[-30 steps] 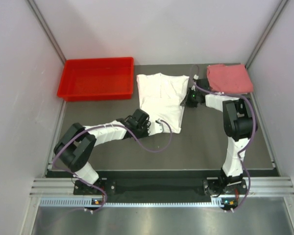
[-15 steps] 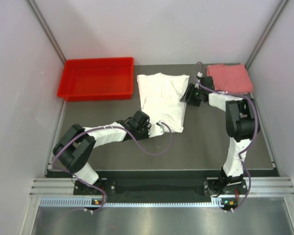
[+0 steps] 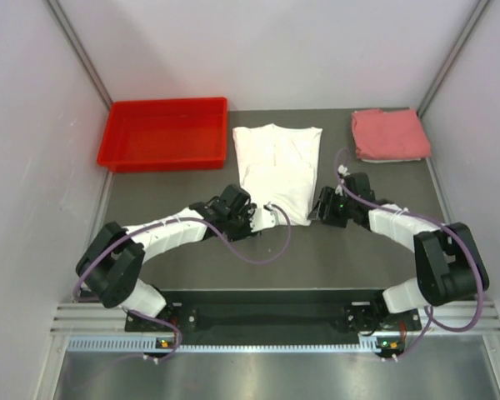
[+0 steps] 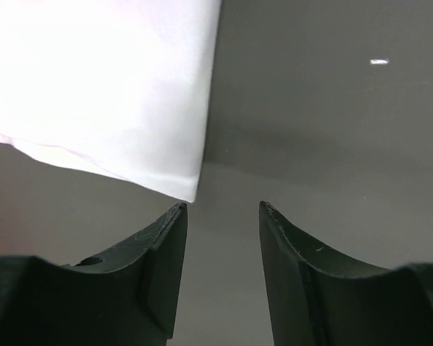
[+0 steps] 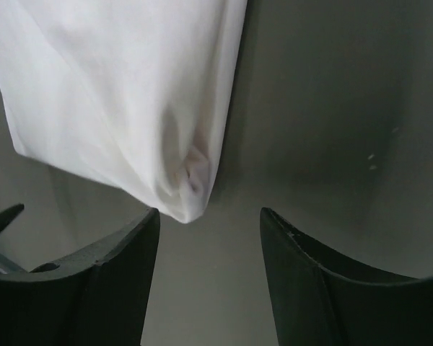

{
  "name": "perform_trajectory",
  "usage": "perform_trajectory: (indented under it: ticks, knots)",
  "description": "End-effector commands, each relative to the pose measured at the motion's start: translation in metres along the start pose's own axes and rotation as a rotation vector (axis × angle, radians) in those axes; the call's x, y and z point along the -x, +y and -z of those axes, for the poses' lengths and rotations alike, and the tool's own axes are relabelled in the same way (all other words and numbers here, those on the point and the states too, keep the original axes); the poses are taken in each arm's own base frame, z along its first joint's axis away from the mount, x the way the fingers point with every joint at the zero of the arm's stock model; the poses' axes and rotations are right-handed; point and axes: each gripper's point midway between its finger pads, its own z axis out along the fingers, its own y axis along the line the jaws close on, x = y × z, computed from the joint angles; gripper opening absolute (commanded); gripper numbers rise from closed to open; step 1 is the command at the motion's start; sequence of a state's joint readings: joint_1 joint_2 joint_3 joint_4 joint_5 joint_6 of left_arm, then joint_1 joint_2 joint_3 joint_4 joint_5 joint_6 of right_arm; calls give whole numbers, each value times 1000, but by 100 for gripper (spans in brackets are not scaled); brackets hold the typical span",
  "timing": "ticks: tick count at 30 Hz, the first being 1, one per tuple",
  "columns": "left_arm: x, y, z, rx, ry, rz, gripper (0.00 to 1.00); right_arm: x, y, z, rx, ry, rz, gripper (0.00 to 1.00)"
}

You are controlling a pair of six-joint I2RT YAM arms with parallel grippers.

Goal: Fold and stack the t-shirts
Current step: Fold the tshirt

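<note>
Both arms are lying stretched out low, pointing at the white t-shirt (image 3: 277, 167), which is resting flat in the middle. The left gripper (image 4: 222, 213) and right gripper (image 5: 209, 220) are gaping apart and holding nothing, maybe just touching the shirt's near corners. The pink t-shirt (image 3: 389, 135) is sitting folded at the far right.

In my left wrist view, the white cloth t-shirt (image 4: 101, 86) is cut off by the top and left edges and overexposed. From above, my left hand (image 3: 265, 218) hides its near-left hem.
</note>
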State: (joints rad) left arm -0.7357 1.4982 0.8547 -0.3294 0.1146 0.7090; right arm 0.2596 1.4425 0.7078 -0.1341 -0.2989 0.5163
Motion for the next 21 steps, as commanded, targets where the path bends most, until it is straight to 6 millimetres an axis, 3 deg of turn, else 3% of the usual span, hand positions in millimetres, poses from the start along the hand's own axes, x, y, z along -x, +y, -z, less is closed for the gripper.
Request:
perform_trajectory:
  ticks: [1, 7, 9, 13, 15, 16, 18, 19, 21]
  knots:
    - [22, 21, 3, 86, -77, -32, 51, -3, 25, 0, 92, -43, -22, 59]
    - [19, 39, -27, 157, -46, -28, 50, -17, 30, -19, 142, -6, -62, 59]
    - [8, 28, -37, 104, -13, -28, 49, -21, 23, -23, 120, -6, -78, 55]
    - [-7, 7, -40, 37, 12, -51, 50, -26, 16, -27, 95, 0, -83, 42]
    - [-14, 9, -44, 49, 37, -44, 49, -32, 15, -29, 102, 25, -92, 28]
    - [-19, 8, -47, 49, 58, -43, 46, -33, 15, -30, 102, 25, -94, 16]
    - [-25, 8, -50, 53, 81, -38, 38, -33, 15, -28, 103, 29, -91, 7]
    - [-28, 6, -52, 52, 90, -35, 20, -33, 15, -27, 101, 29, -86, 0]
    - [-33, 10, -53, 81, 116, -12, 0, -33, 15, -22, 91, 37, -67, 0]
